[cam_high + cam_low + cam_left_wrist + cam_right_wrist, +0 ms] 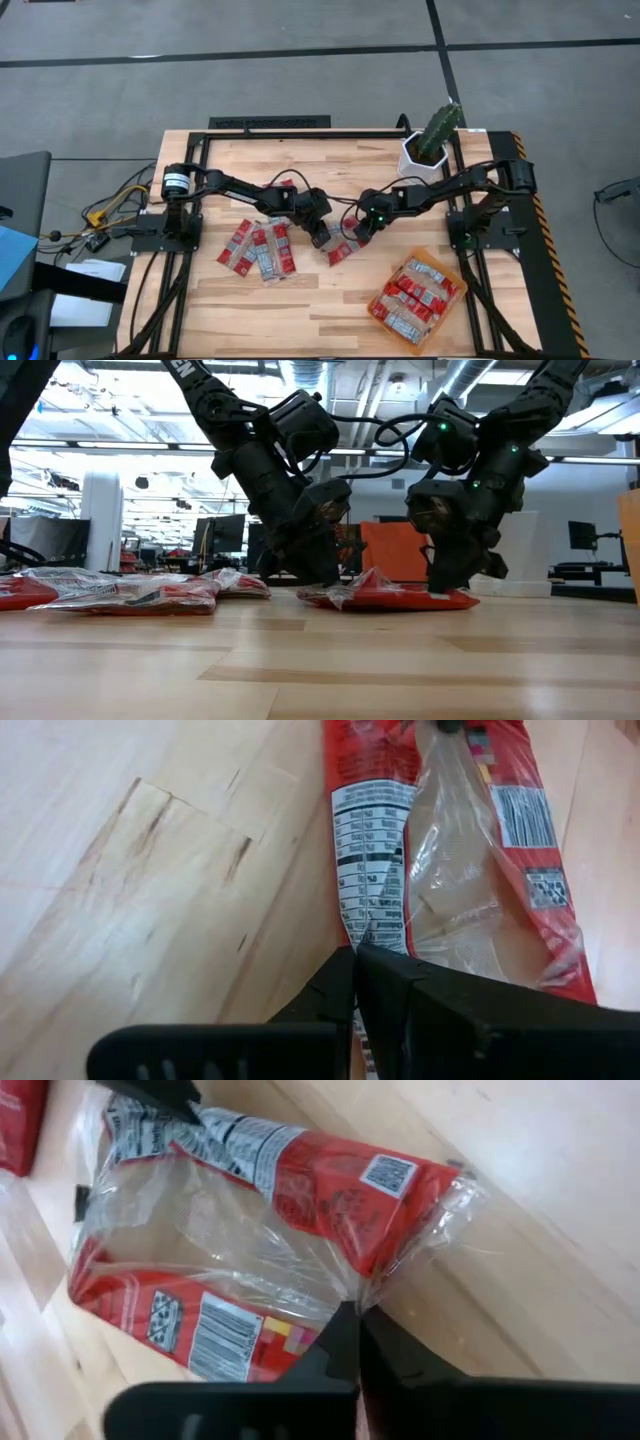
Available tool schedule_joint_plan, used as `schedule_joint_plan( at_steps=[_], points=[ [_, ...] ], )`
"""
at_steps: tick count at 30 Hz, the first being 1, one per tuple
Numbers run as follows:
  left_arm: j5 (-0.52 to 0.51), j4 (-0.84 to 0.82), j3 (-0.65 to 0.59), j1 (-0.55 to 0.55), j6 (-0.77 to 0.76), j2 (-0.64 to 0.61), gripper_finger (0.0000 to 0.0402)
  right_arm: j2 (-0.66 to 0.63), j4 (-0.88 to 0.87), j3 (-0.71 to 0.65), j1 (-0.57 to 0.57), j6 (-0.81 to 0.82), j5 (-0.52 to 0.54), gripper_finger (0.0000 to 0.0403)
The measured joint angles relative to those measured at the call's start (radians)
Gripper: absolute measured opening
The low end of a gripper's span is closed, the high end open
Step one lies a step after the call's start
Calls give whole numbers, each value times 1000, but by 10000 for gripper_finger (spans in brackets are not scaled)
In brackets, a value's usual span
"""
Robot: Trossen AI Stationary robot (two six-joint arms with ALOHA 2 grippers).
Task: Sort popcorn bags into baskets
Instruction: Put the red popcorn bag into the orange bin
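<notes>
Mid-tabletop [300,300], your right end effector [357,238] pinches the popcorn bag [341,250] at its crinkly film edge; the left end effector [322,239], closed, presses its opposite end. Light, slippery, floppy; grip the seam.

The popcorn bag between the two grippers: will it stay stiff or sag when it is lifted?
The popcorn bag will probably sag: its clear wrap is wrinkled and loose. It looks flat and light. The left gripper presses on the printed label strip and the right gripper pinches only a thin film edge, which might slip.
</notes>
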Motion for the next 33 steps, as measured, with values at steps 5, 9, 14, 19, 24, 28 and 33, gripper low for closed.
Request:
schedule_joint_plan(
  at_steps=[5,9,14,19,24,28,33],
  points=[
    [21,-11,0,4,-18,-9,0,-5,-2,-1,0,32,-1,16],
    [89,-39,-1,19,-21,-50,0,-38,-15,-2,14,65,6,7],
    [95,-97,-1,33,-18,-142,0,-122,-48,-2,22,138,31,5],
    [86,-134,-1,35,-12,-252,0,-246,-118,-2,46,214,90,4],
    [35,-163,0,32,20,-352,0,-372,-153,0,86,299,155,4],
    [-17,-202,0,32,37,-409,0,-469,-210,-1,137,382,215,4],
    [-34,-244,-1,32,50,-435,0,-573,-257,-1,213,458,275,4]
  ],
)
